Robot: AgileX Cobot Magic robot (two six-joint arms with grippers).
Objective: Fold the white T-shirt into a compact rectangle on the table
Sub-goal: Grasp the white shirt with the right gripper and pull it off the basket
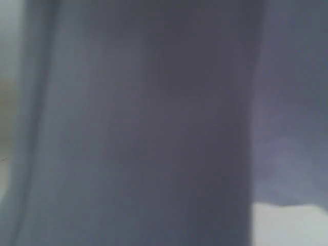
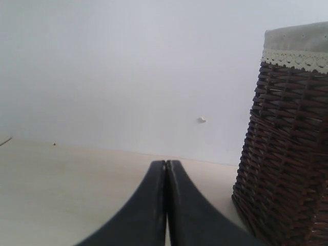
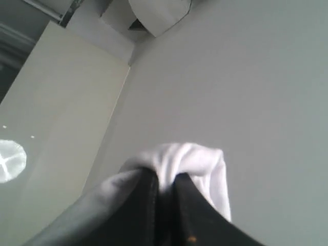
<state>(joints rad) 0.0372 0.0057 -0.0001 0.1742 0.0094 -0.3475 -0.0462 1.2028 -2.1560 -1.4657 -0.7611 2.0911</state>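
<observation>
white T-shirt (image 3: 195,161) bunched, hanging, table (image 2: 61,195) pale beige

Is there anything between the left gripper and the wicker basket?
Nothing: the left wrist view shows only a bare stretch of table between the left gripper and the wicker basket.

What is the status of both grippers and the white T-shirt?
Left gripper shut, empty, near dark brown wicker basket. Right gripper shut on white cotton T-shirt. Exterior view blocked, blurred.
</observation>
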